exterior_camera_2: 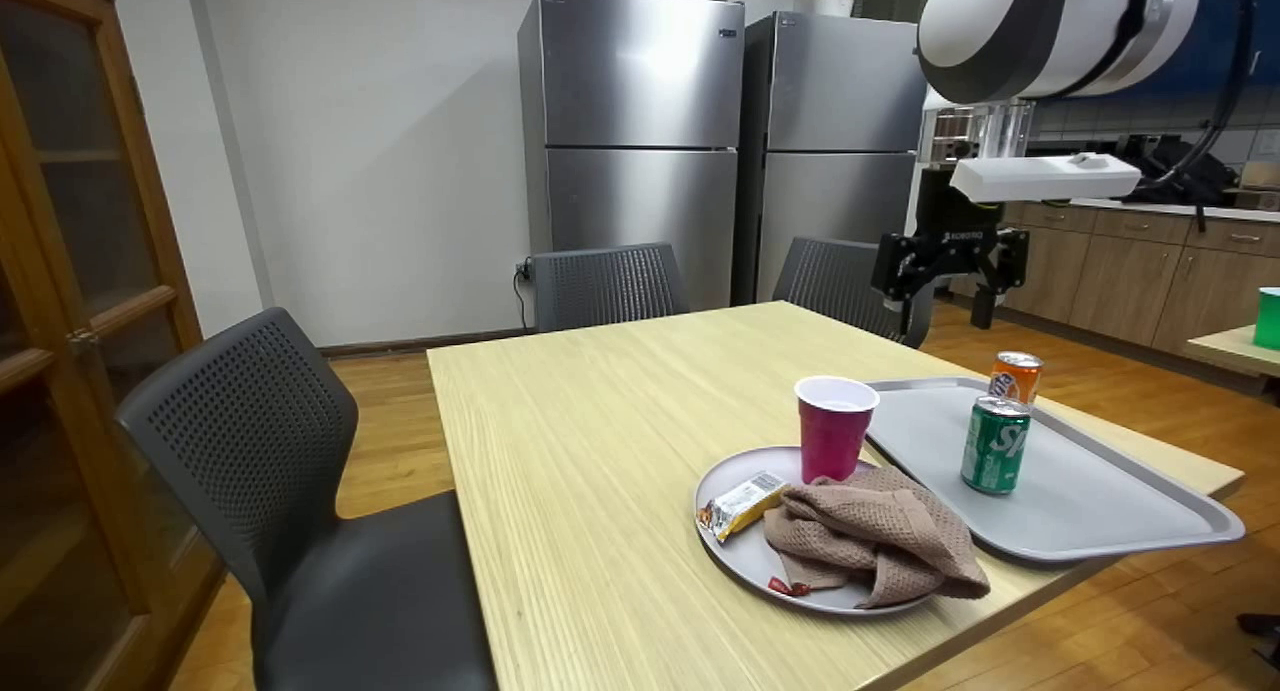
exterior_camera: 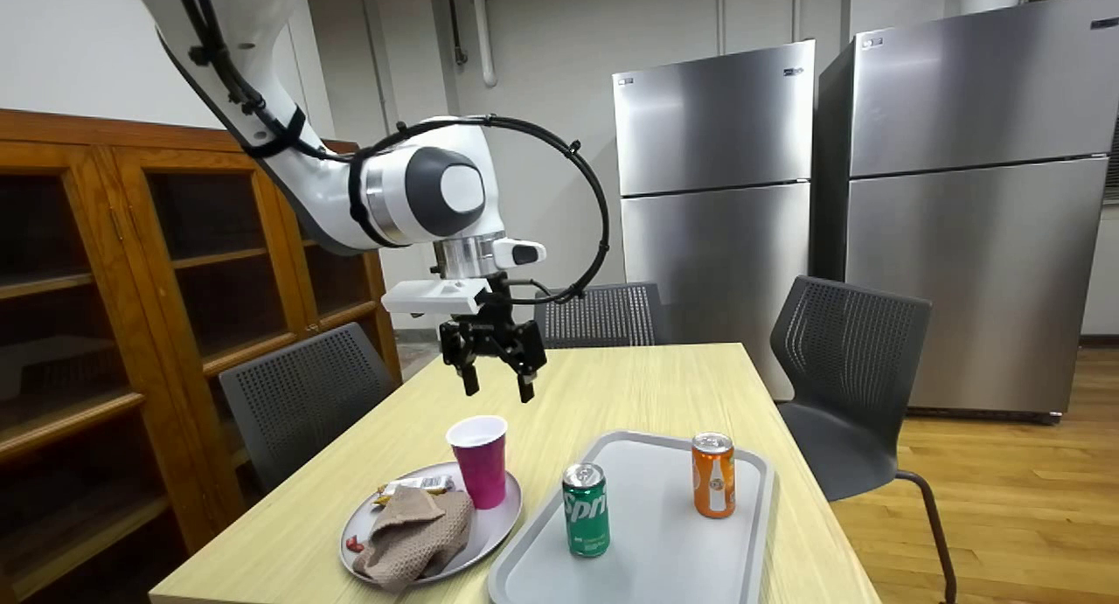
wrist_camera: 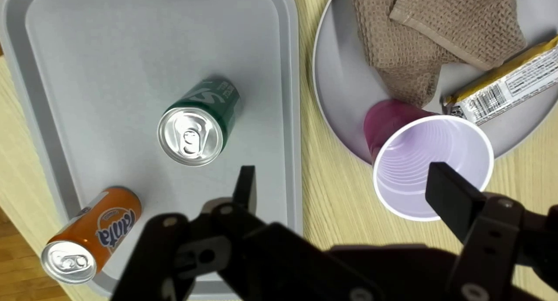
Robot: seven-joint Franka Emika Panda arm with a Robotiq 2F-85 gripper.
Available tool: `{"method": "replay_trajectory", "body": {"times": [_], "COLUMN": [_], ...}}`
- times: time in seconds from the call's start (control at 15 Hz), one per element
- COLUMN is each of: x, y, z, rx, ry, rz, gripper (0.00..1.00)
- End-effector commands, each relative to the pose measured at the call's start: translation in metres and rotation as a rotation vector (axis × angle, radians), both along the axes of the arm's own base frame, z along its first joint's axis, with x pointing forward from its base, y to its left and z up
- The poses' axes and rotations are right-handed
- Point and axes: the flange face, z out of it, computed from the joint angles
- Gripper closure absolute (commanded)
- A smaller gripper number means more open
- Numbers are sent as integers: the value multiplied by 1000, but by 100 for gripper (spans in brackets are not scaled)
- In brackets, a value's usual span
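Above cup (exterior_camera: pixel 483 468) level, ROBOTIQ gripper (exterior_camera_2: pixel 945 319); on tray (wrist_camera: pixel 130 44), Fanta can (wrist_camera: pixel 98 231), Sprite can (exterior_camera: pixel 586 510).

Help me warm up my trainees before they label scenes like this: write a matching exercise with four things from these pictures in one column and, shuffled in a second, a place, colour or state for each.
Column one
1. Cup
2. Sprite can
3. Cloth
4. Gripper

Column two
A. Green, upright on the tray
B. In the air, jaws apart, holding nothing
C. Magenta outside with a white rim, standing on the plate
D. Brown, loosely folded

Right pairs
1-C
2-A
3-D
4-B
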Motion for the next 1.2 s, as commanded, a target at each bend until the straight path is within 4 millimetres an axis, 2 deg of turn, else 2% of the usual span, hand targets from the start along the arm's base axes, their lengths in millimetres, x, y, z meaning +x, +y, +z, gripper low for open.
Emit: {"method": "replay_trajectory", "body": {"times": [0.0,1.13], "x": [8,47], "y": [6,34], "z": [-12,-82], "rx": [-15,26], "ry": [-12,-37], "rz": [2,53], "gripper": [0,0]}}
